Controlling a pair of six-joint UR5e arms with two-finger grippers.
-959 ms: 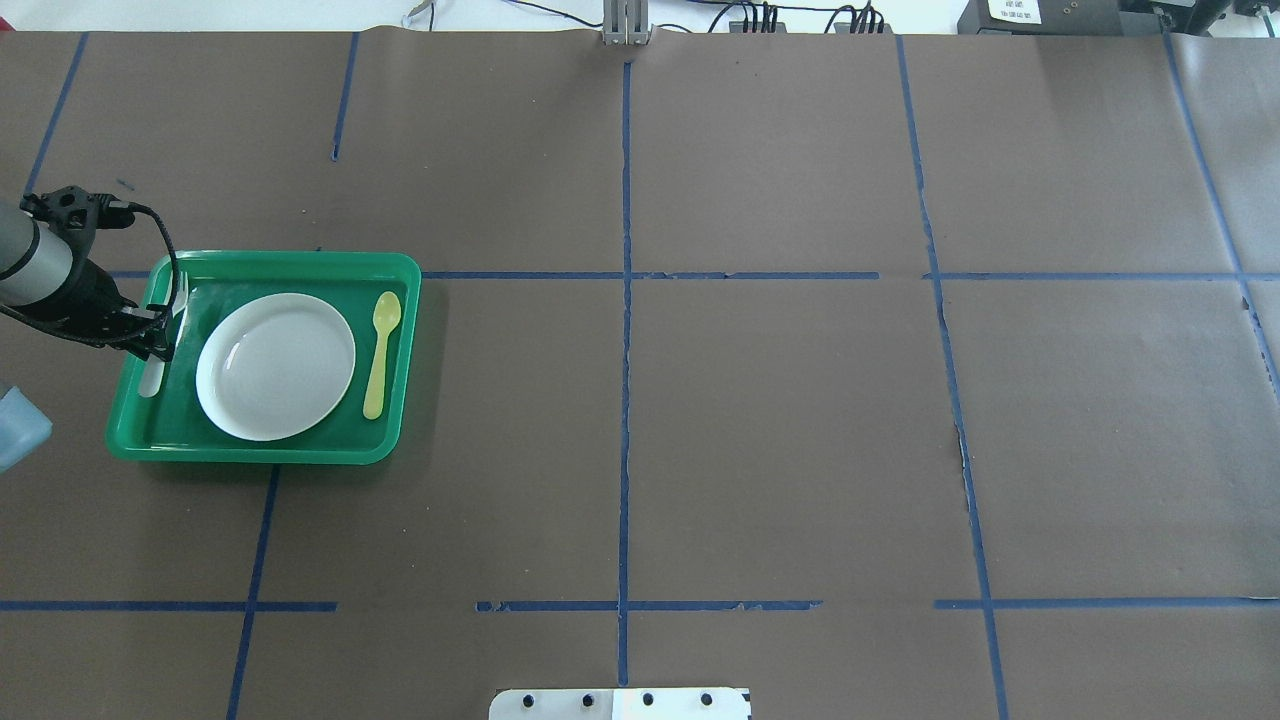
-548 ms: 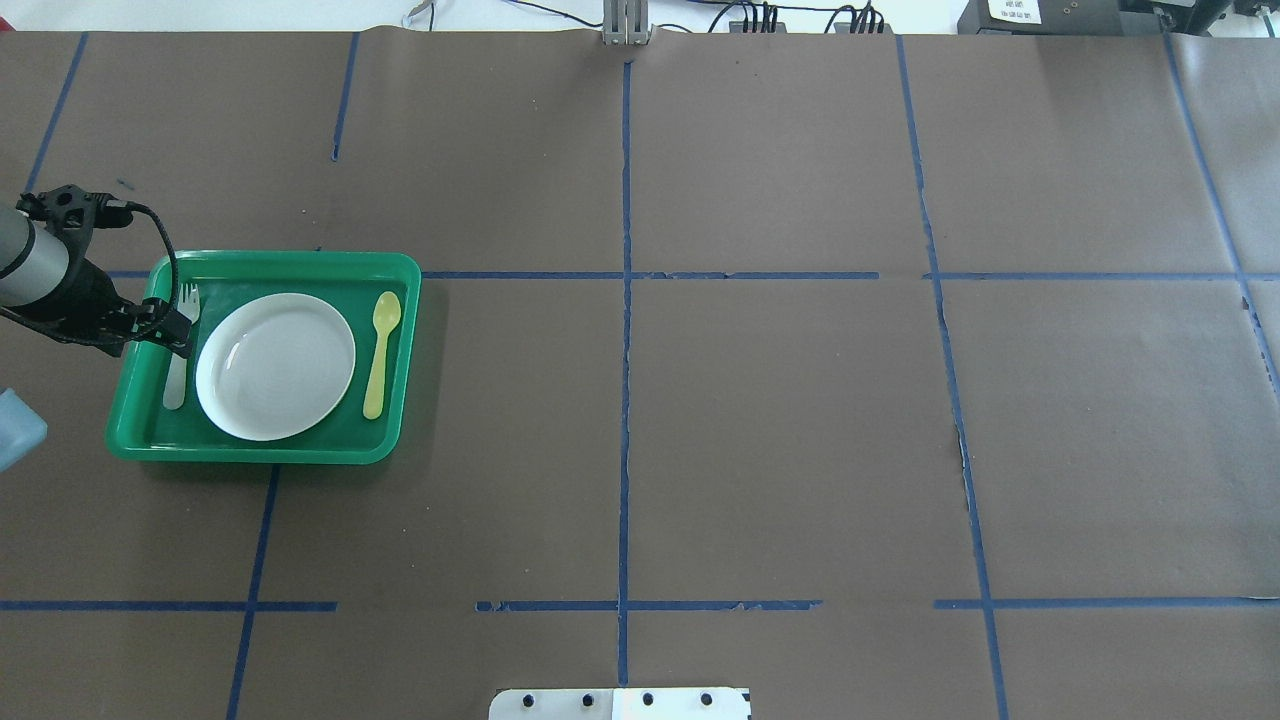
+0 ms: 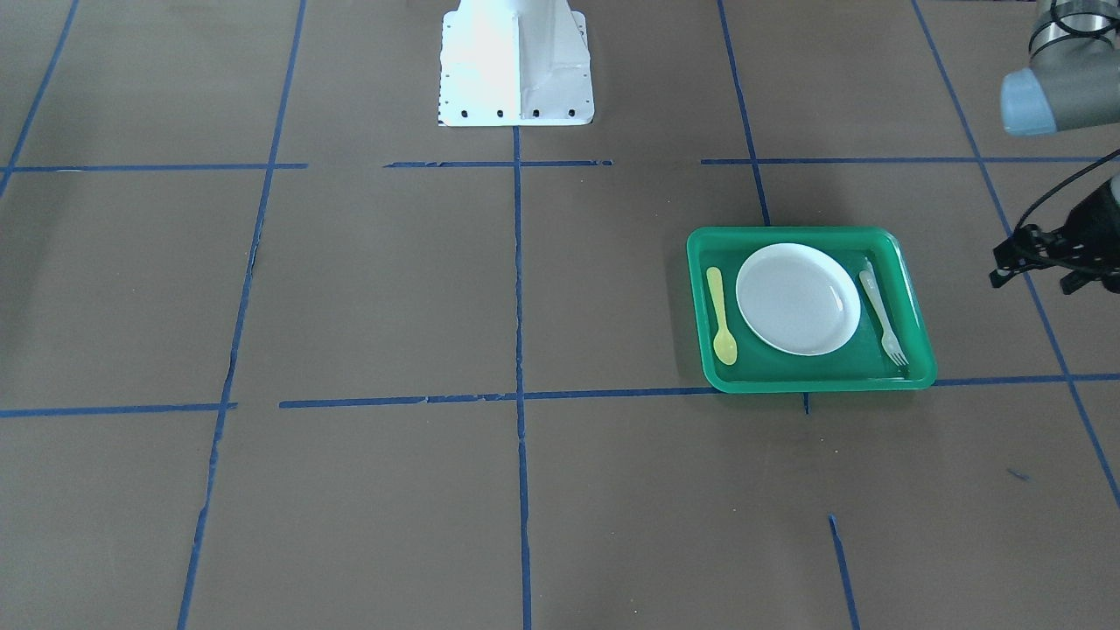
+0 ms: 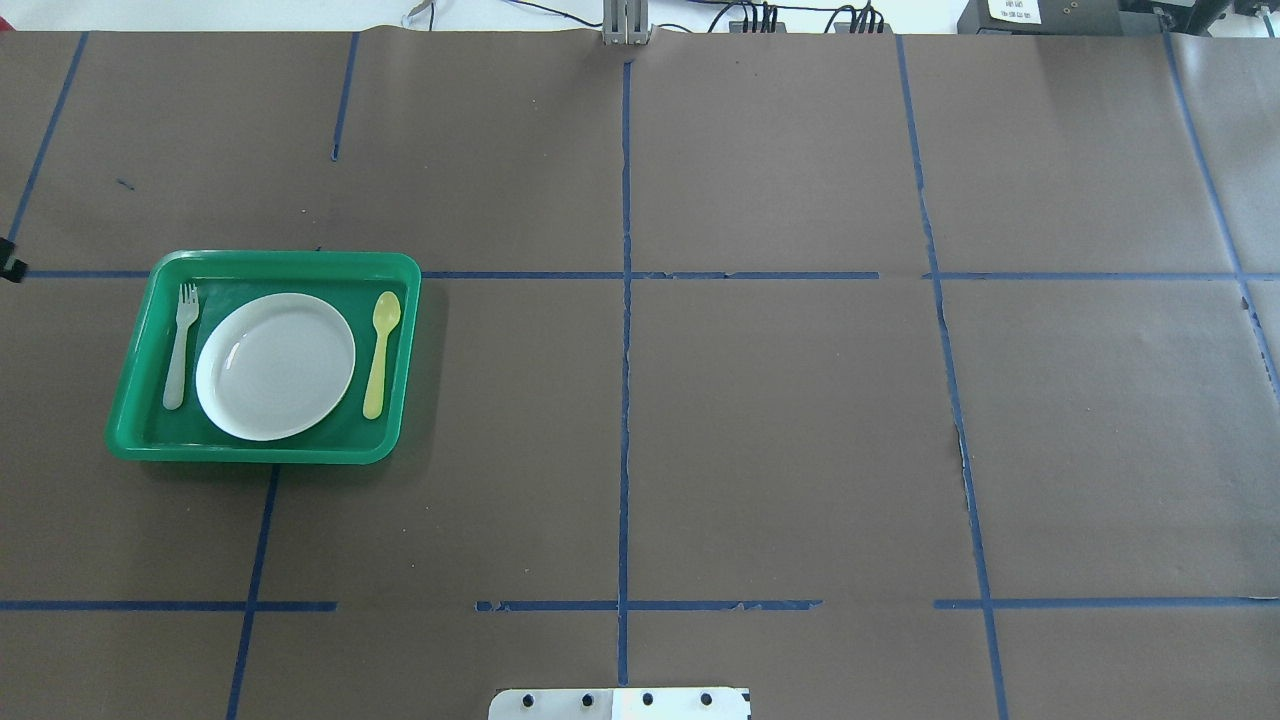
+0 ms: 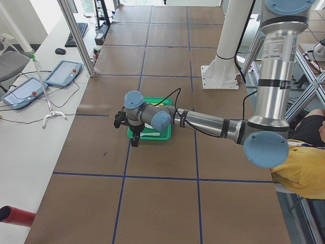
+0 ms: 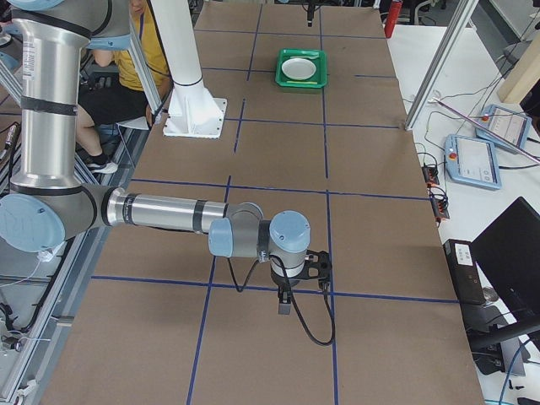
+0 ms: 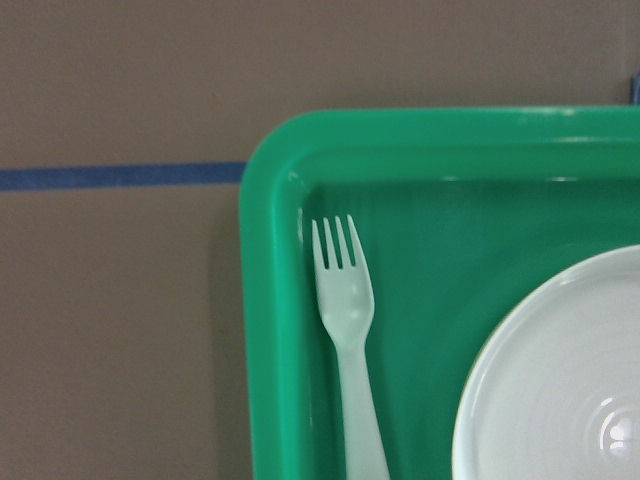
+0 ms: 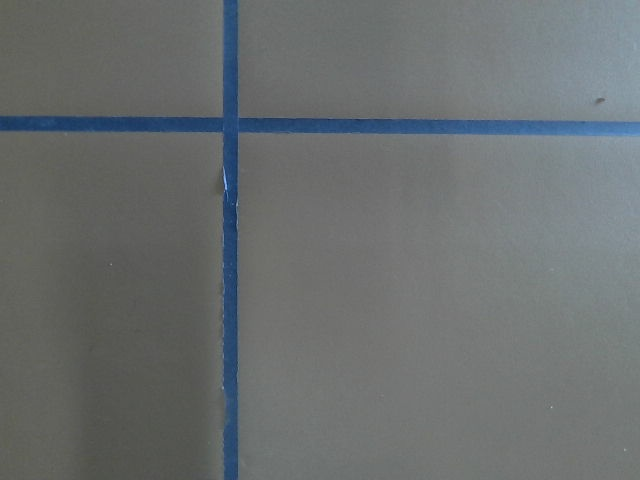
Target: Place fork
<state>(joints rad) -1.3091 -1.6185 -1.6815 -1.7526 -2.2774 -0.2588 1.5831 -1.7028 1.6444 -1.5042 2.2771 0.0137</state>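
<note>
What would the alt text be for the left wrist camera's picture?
A whitish plastic fork lies in the corner of a green tray, tines toward the top, beside the left wall. Part of a white plate shows at lower right, apart from the fork; brown table with a blue tape line lies outside.

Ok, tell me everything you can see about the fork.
The fork is small and slim, of whitish translucent plastic, with four short tines. It lies flat on the floor of the green tray, along its left wall and beside the white plate, with its tines pointing away from the robot. Nothing holds it, and it looks whole and clean.
</note>
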